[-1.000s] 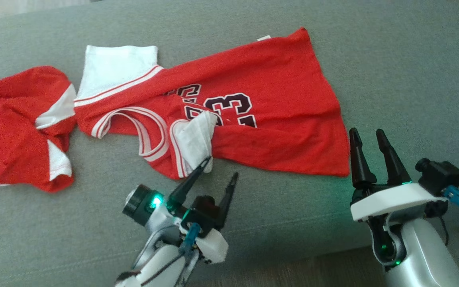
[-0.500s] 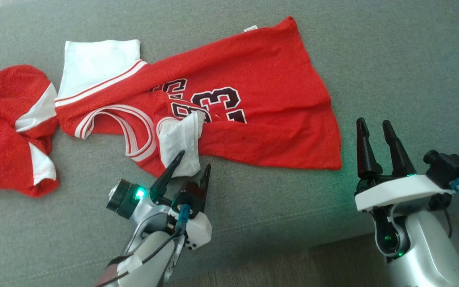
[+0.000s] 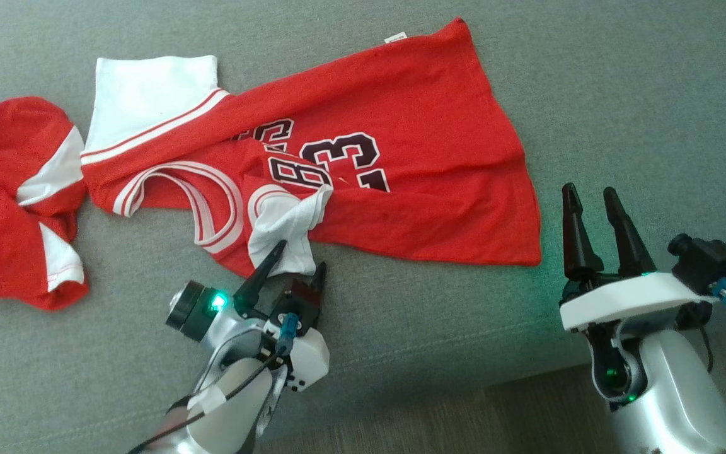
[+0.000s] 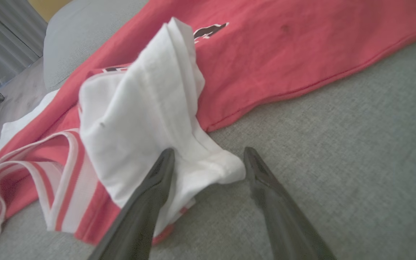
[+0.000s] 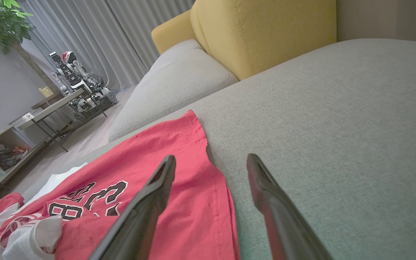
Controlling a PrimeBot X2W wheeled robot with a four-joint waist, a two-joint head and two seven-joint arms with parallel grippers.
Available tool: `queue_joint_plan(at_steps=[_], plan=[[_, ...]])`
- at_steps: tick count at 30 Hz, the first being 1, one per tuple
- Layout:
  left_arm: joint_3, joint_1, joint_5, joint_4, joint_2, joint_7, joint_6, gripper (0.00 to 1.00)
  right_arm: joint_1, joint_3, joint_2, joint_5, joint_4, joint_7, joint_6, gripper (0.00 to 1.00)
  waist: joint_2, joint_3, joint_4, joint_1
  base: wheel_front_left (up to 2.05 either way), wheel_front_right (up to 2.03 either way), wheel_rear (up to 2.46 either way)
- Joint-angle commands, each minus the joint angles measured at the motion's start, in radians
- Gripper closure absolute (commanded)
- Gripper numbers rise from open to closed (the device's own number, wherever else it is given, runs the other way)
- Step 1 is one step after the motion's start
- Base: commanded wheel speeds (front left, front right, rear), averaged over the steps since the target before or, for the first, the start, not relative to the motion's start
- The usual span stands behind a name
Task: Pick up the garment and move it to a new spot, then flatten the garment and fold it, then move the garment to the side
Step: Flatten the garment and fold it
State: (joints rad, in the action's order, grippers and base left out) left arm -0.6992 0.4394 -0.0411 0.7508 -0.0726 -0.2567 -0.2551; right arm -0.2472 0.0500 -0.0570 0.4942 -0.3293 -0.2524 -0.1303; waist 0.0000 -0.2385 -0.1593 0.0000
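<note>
The garment point(image 3: 413, 145) is a red jersey with a dark "23" and white sleeves, lying spread but rumpled on the grey sofa cushion point(image 3: 621, 94). My left gripper point(image 3: 303, 254) is open at the cushion's near side. Its tips straddle the hem of the crumpled white sleeve point(image 3: 287, 227). In the left wrist view that sleeve point(image 4: 143, 108) rises just past the left gripper point(image 4: 208, 150), with its hem between the fingers. My right gripper point(image 3: 588, 188) stands open and empty just right of the jersey's lower hem corner. In the right wrist view the right gripper point(image 5: 211, 156) spans the jersey's point(image 5: 179, 144) side edge.
A second red and white garment point(image 3: 10, 202) lies crumpled at the far left of the cushion. The cushion's front edge and wooden floor point(image 3: 464, 422) run along the bottom. A yellow sofa back point(image 5: 265, 36) rises behind, and bare grey cushion point(image 5: 338, 126) stretches to the right.
The head camera has shifted, sliding the whole scene left and up. My left gripper has closed in on the white sleeve, which now looks more bunched. The right gripper has barely moved.
</note>
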Motion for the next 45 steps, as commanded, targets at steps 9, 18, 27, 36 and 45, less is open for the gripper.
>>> queue_joint_plan(at_steps=[9,18,27,36,45], plan=[[0.01,0.016,0.037,-0.085,-0.008,-0.005,0.003,1.0,-0.03,-0.006,0.007,-0.009,-0.019,-0.009,0.0,0.0,0.0,0.009,0.024,0.0,0.0,0.0,0.0],[0.028,-0.044,0.063,-0.251,-0.038,-0.005,-0.022,1.0,-0.023,-0.011,0.007,-0.013,-0.117,-0.006,0.0,0.0,0.0,0.046,0.064,0.0,0.0,0.0,0.0],[0.105,-0.127,0.087,-0.47,-0.082,-0.005,-0.068,1.0,-0.031,-0.026,0.007,0.087,-0.303,0.035,0.0,0.0,0.0,0.066,0.085,0.0,0.0,0.0,0.0],[0.149,-0.169,0.083,-0.571,-0.085,-0.005,-0.073,1.0,-0.077,0.031,0.007,0.164,-0.428,0.025,0.0,0.0,0.0,0.069,0.11,0.0,0.0,0.0,0.0],[0.174,-0.18,0.073,-0.6,-0.076,-0.005,-0.067,1.0,-0.11,0.116,0.007,0.208,-0.505,0.039,0.0,1.0,0.0,0.062,0.139,0.0,0.0,0.0,0.0]])
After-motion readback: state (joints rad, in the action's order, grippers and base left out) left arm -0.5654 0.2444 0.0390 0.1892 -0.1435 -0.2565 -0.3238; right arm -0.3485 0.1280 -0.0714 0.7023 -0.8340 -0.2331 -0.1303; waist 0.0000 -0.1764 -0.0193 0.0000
